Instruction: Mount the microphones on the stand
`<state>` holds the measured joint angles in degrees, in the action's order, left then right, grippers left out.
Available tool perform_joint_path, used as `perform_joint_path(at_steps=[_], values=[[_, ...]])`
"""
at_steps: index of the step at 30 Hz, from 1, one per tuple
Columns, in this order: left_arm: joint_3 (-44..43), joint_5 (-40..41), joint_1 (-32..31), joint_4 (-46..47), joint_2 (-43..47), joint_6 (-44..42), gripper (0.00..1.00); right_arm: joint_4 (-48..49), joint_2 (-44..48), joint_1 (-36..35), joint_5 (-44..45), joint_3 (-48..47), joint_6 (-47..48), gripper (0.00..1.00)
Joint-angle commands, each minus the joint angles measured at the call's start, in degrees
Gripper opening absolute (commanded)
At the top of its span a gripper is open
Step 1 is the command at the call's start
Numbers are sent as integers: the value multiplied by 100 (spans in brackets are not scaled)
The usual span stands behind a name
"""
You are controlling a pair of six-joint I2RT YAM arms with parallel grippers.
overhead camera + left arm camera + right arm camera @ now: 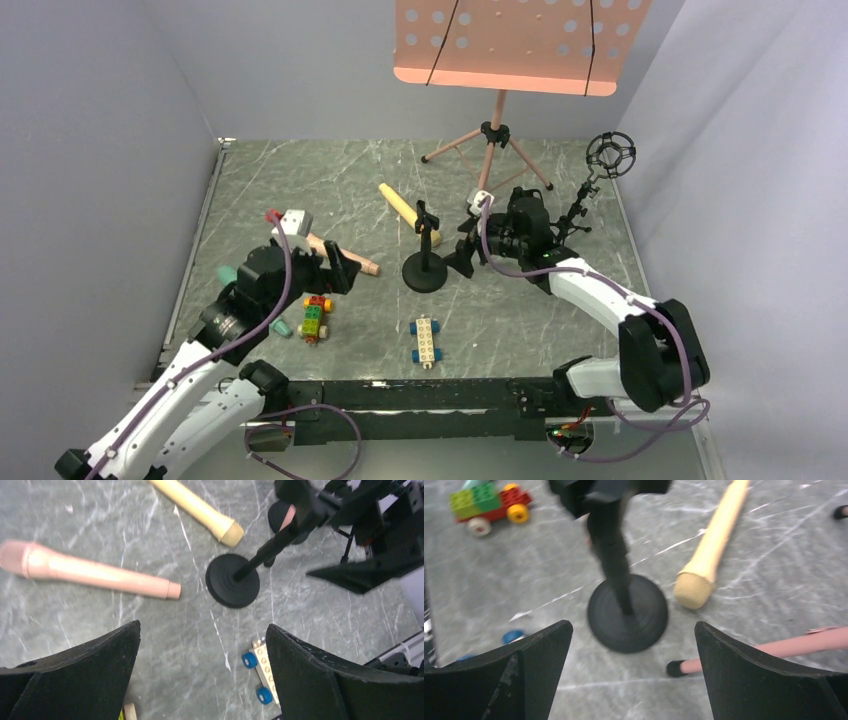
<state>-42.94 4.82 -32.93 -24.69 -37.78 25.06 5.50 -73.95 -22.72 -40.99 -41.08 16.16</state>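
1. We took clock directions from the short black round-based microphone stand (425, 272) in the overhead view. It stood upright mid-table on the grey marbled table top (300, 180).
2. The left gripper (342, 268) hung at 9 o'clock with its fingers spread wide around nothing, as its wrist view showed (202, 630).
3. The right gripper (467, 252) sat just beside the stand at 2 o'clock. Its fingers were likewise spread with nothing between them (634, 626).
4. All three microphones lay flat on the table, apart from the stand.
   - The pale yellow tapered toy microphone (410, 212) was at 11 o'clock, its head just beside the stand's base.
   - The pink tapered toy microphone (345, 258) was at 9 o'clock, partly under the left gripper.
   - The teal-green toy microphone (226, 274) was further out at 9 o'clock, near the table's left edge and mostly hidden by the left arm.
5. Grey walls closed in the left, far and right sides.
6. Open table lay at 10 o'clock beyond the yellow microphone, and at 4 o'clock towards the near edge.
7. A white brick car with blue wheels (425, 340) sat at 6 o'clock, and a multicoloured brick car (315, 317) at 8 o'clock.
8. A pink tripod music stand (490, 140) filled 1 o'clock, and a black ring-topped stand (610, 155) hugged the right wall.
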Motion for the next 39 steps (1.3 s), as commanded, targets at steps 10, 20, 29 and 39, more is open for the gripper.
perform_joint_path(at_steps=[10,20,29,39], values=[[580,489,52,-78,1001,779,99,3863,-783,-1365,3236,602,-1976,100],[846,372,52,87,1060,1020,99,5835,-1229,-2252,4277,1316,-863,83],[863,388,54,32,1159,993,99,5662,-1379,-2254,4283,1216,-847,40],[833,427,50,-96,1395,980,99,5302,-922,-1687,2852,1262,-566,8]])
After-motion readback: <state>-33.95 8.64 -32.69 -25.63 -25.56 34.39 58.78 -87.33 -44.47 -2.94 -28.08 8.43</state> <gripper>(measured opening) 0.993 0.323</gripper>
